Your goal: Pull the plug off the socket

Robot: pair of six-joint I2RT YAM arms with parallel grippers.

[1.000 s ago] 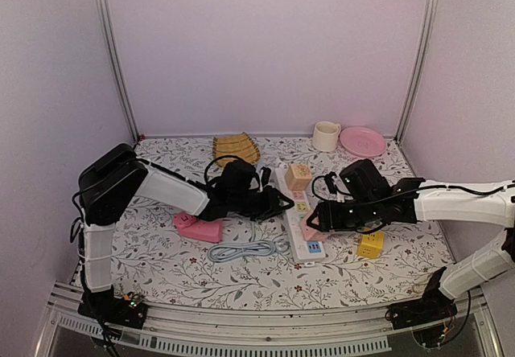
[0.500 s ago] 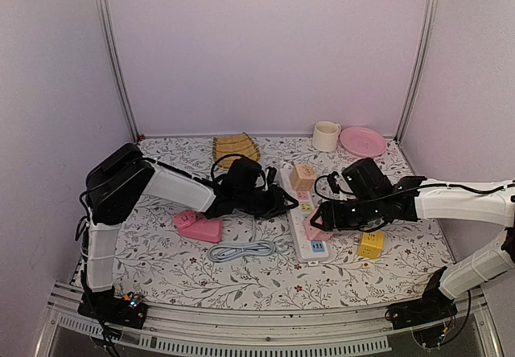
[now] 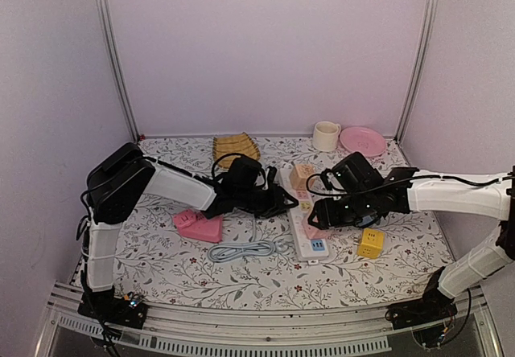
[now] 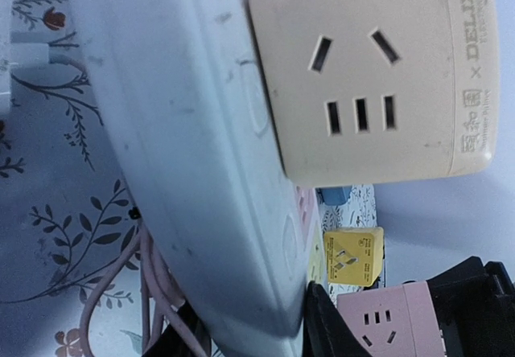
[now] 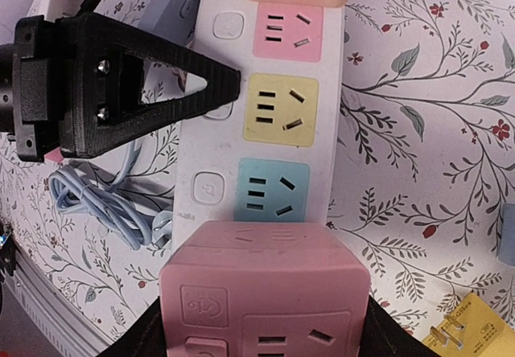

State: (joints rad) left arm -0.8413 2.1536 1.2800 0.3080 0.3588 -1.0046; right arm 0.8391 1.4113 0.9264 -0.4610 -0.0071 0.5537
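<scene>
The socket (image 3: 299, 243) is a long white strip with pink, yellow and blue panels, lying mid-table. In the right wrist view (image 5: 201, 144) its panels run away from me. My right gripper (image 3: 317, 215) is shut on the pink cube plug (image 3: 313, 230), which sits over the strip's near end, just below the blue panel (image 5: 272, 190). The plug (image 5: 265, 281) fills the space between the right gripper's (image 5: 265, 329) fingers. I cannot tell whether its pins are still seated. My left gripper (image 3: 280, 201) clamps the strip's left edge beside the yellow panel. In the left wrist view the strip (image 4: 185, 148) lies between the left gripper's (image 4: 249, 329) jaws.
A peach cube plug (image 3: 300, 176) sits on the strip's far end. A yellow cube (image 3: 370, 244) lies right of the strip. A coiled grey-blue cable (image 3: 245, 250) and a pink block (image 3: 199, 227) lie to its left. A cup (image 3: 326, 136), pink plate (image 3: 362, 141) and woven mat (image 3: 236, 146) stand at the back.
My right gripper with the pink plug has barely moved. The left gripper has moved slightly right with the strip. The strip has shifted slightly.
</scene>
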